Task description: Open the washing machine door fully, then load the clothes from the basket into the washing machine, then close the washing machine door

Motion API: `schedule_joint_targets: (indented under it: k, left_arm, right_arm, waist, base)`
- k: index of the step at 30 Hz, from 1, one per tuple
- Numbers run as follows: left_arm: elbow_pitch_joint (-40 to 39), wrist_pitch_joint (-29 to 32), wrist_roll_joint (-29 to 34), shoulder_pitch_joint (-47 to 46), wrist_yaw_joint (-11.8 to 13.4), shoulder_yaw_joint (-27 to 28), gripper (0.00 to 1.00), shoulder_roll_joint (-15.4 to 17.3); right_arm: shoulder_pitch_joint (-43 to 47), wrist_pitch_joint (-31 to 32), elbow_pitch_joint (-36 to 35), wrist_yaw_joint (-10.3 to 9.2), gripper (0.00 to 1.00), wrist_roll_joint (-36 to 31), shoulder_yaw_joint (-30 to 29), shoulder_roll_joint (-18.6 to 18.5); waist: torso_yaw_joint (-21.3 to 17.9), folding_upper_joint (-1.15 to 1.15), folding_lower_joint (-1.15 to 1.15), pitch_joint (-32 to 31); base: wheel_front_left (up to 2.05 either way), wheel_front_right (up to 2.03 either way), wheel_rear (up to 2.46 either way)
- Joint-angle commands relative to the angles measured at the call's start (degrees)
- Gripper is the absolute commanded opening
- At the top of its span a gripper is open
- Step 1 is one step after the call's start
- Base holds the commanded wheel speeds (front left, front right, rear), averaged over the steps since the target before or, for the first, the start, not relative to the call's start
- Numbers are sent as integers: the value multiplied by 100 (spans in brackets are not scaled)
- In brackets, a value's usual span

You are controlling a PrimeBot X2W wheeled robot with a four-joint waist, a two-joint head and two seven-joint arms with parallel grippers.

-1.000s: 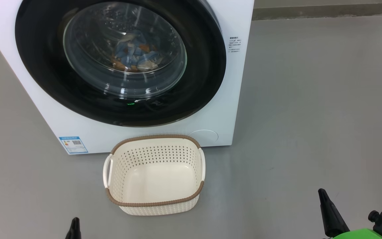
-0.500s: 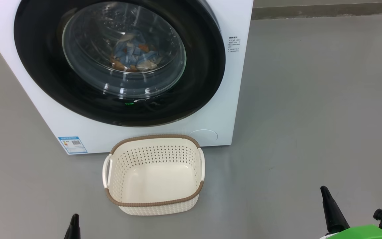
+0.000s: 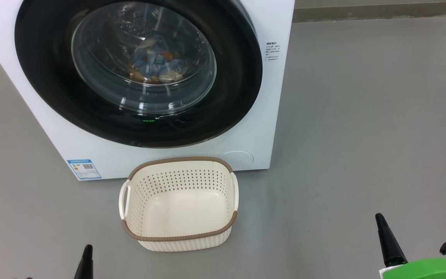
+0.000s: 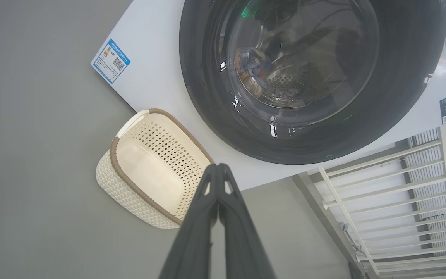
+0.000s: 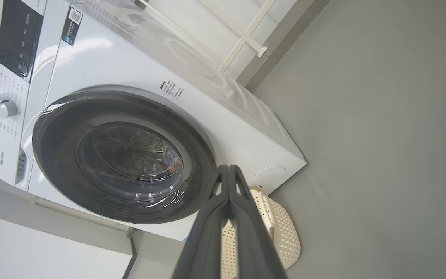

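Left gripper (image 4: 218, 167) pinched tip to tip, gripping nothing; right gripper (image 5: 229, 167) likewise pressed together, empty; both low over grey floor (image 3: 362, 135); between them, further ahead, basket (image 3: 180, 237) bare inside, just before washing machine (image 3: 261, 128); washing machine door (image 3: 52, 97) closed flush; clothes (image 3: 155, 66) inside behind glass.

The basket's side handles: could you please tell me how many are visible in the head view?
2. The left handle sits on the side of the basket nearer the blue label; the right handle on the opposite side. None seems hidden.
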Motion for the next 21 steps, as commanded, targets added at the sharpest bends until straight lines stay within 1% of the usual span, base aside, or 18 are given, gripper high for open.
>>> schedule_joint_targets:
  k: [1, 21]
  left_arm:
    - [-116, 65, -205, -280, -10, 149, 0, 111]
    - [-117, 384, -1343, -468, -12, 229, 0, 139]
  right_arm:
    - [-275, 55, -116, -18, 0, 222, 37, -22]
    - [-428, 379, -40, -24, 0, 1429, -30, -10]
  waist:
    - [-2, 0, 0, 1]
    - [-23, 0, 0, 12]
  base:
    - [0, 0, 0]
    - [0, 0, 0]
